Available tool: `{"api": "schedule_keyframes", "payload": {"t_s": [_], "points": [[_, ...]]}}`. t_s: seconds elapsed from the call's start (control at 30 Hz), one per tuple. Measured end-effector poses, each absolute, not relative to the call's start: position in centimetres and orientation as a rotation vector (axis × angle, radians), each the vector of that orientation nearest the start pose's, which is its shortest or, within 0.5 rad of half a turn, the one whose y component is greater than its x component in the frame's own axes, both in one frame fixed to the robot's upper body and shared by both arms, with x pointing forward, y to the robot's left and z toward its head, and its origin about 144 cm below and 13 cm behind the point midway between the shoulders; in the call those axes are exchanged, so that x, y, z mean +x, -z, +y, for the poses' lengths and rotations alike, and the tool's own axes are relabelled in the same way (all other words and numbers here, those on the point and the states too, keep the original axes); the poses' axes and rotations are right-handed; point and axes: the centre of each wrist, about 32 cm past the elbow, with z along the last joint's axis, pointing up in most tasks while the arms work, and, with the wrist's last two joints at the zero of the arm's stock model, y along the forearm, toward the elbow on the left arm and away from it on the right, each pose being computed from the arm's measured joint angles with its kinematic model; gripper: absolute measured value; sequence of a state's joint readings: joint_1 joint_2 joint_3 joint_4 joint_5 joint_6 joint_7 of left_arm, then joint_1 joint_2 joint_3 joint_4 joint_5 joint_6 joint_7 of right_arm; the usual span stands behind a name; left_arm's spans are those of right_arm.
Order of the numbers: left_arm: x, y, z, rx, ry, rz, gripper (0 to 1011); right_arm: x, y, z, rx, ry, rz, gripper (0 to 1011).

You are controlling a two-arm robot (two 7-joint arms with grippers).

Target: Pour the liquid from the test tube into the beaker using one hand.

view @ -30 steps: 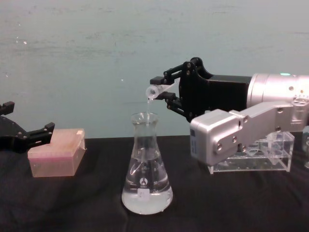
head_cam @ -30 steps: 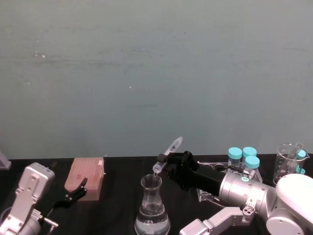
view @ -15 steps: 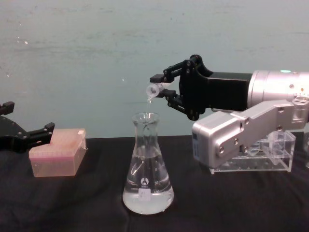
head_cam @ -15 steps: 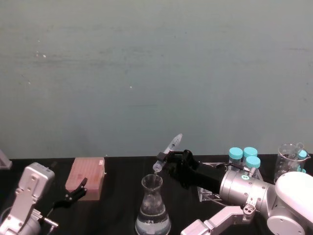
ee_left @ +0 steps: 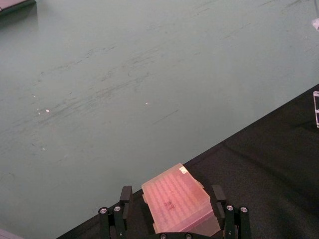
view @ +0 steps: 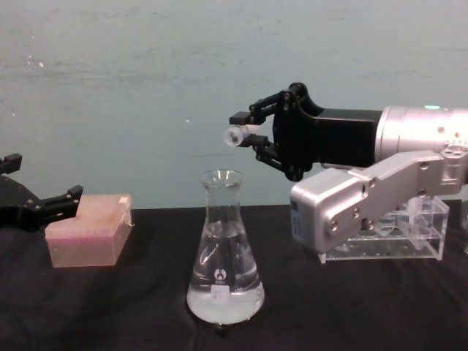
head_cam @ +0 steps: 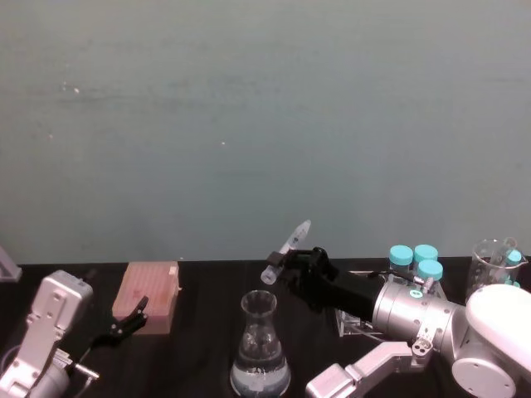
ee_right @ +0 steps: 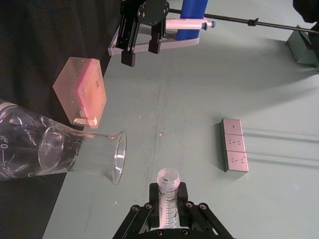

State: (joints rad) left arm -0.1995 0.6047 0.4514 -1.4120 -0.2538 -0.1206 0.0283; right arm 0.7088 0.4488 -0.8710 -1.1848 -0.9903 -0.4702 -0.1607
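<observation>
Right pincer [view: 247, 130] clamped on test tube [view: 235, 136], tilted mouth-down above beaker [view: 224, 256], left pincer [ee_left: 171, 199] agape near pink box [view: 88, 230]

On the beaker [view: 224, 270], a small white logo [view: 219, 276] and a white label patch [view: 217, 293] just below it are noted on the wide lower body; neither can be read. In the right wrist view, printed digits are seen on the beaker's wall, of which only a "0" is legible. Graduation marks are recorded on the test tube [ee_right: 168, 199], with figures illegible.
</observation>
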Motion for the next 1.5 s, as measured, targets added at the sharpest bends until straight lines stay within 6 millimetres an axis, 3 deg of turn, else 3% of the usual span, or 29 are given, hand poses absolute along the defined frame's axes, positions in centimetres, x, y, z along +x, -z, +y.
{"api": "schedule_keyframes", "payload": {"t_s": [0.33,0.87,1.2,1.5], "points": [[48.9,-114.0,31.0,0.304,-1.248,-0.285,1000,58.7,-120.6,-19.7,-0.507,0.444,-1.604,198],[48.9,-114.0,31.0,0.304,-1.248,-0.285,1000,57.8,-121.2,-21.3,-0.439,0.745,-1.071,198],[48.9,-114.0,31.0,0.304,-1.248,-0.285,1000,58.8,-122.5,-23.1,-0.357,0.928,-0.719,198],[48.9,-114.0,31.0,0.305,-1.248,-0.285,1000,59.6,-122.6,-24.6,-0.248,0.963,-0.449,198]]}}
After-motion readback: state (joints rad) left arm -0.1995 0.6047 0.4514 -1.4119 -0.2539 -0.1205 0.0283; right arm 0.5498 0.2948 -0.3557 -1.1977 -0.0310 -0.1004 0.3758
